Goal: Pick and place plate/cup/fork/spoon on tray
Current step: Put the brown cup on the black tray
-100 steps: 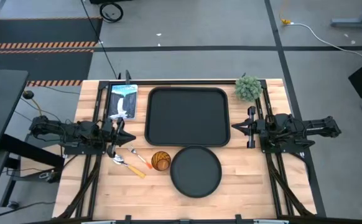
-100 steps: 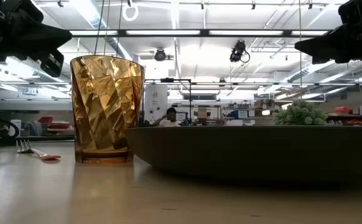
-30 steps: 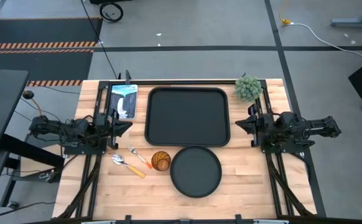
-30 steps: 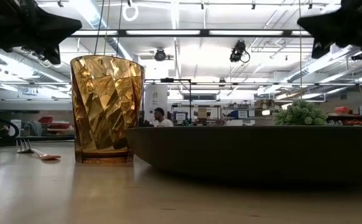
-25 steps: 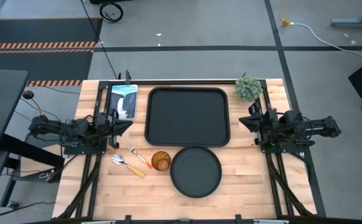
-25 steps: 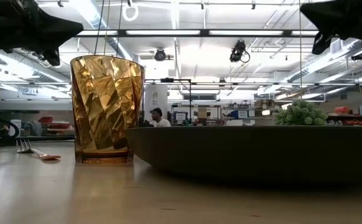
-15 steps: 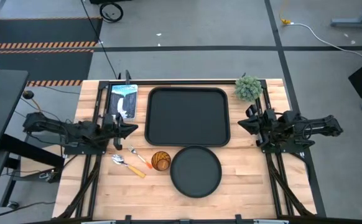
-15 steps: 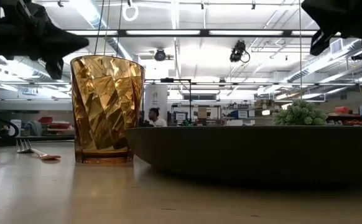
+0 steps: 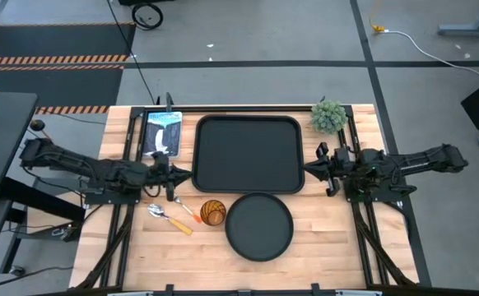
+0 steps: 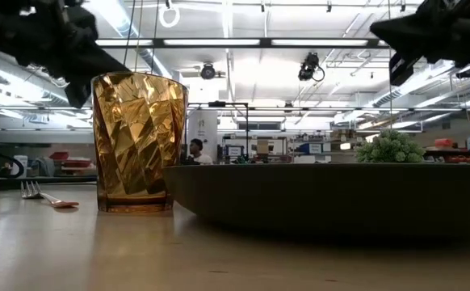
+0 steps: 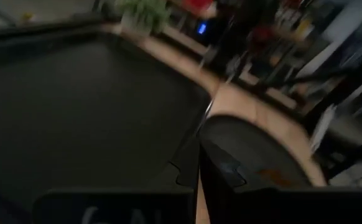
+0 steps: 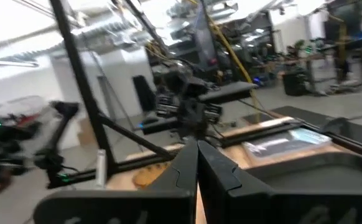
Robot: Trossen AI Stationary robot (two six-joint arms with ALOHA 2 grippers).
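Tray (image 9: 248, 154) lies between the two grippers, bare; left gripper (image 9: 182, 173) hovers at its left edge, fingers pressed together and holding nothing — right gripper (image 9: 315, 168) at its right edge, likewise closed and empty; plate (image 9: 259, 227), cup (image 9: 212, 212), fork (image 9: 183, 207) and spoon (image 9: 167, 217) rest on the table nearer the front, below the left gripper's reach.

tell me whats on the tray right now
Nothing: in the high view the tray is bare, no part of it covered. The plate, cup, fork and spoon all lie on the wood in front of it.
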